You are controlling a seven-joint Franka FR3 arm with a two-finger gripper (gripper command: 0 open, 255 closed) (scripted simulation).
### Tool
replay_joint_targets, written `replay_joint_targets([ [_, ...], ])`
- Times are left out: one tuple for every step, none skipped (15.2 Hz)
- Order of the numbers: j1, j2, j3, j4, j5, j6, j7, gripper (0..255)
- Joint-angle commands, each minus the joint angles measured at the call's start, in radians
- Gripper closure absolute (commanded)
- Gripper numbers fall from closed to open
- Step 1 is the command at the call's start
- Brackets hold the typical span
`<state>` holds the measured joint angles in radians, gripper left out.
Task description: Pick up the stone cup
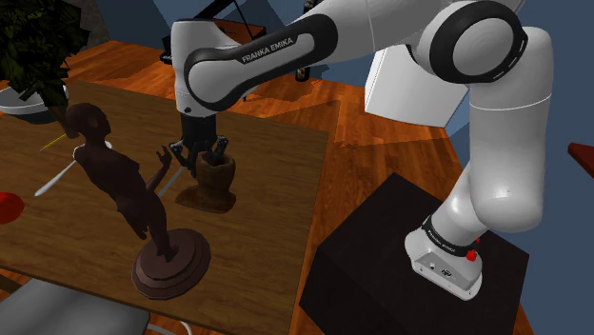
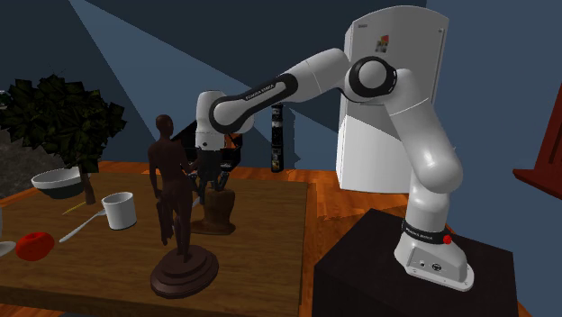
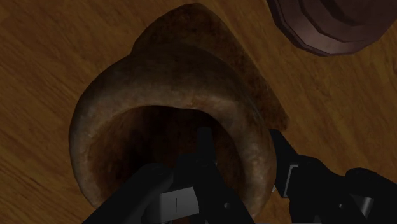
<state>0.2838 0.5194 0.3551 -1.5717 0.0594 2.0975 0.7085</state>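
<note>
One finger of the gripper is inside the brown stone cup, the other outside its rim; they stand apart, gripping nothing yet. Upright on the wooden table, the cup sits directly below, so closing should pinch its wall.

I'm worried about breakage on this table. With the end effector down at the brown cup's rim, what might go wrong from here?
1. The end effector sits at one side of the rim of the brown cup, not around its body. The thick-walled cup may tilt or slip when lifted.
2. The dark statue stands close beside the cup, so a sideways swing could knock it over.
</note>
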Motion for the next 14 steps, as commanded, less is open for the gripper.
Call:
replay_joint_targets([
  [0.000,0.001,0.000,0.000,0.000,0.001,0.000,255],
  [0.000,0.001,0.000,-0.001,0.000,0.001,0.000,255],
  [0.000,0.001,0.000,-0.001,0.000,0.002,0.000,255],
  [0.000,0.001,0.000,-0.001,0.000,0.002,0.000,255],
  [0.000,0.001,0.000,-0.002,0.000,0.002,0.000,255],
  [0.000,0.001,0.000,-0.001,0.000,0.002,0.000,255],
  [-0.001,-0.002,0.000,-0.002,0.001,0.000,-0.001,255],
  [-0.001,-0.007,0.001,0.004,0.002,-0.011,0.001,255],
  [-0.002,-0.012,0.002,0.010,0.003,-0.022,0.002,255],
  [-0.002,-0.016,0.003,0.017,0.003,-0.033,0.003,255],
  [-0.002,-0.021,0.003,0.024,0.004,-0.044,0.004,255],
  [-0.003,-0.025,0.004,0.031,0.005,-0.055,0.006,255],
  [-0.003,-0.029,0.005,0.038,0.006,-0.066,0.007,255],
  [-0.003,-0.033,0.005,0.046,0.006,-0.078,0.008,255],
])
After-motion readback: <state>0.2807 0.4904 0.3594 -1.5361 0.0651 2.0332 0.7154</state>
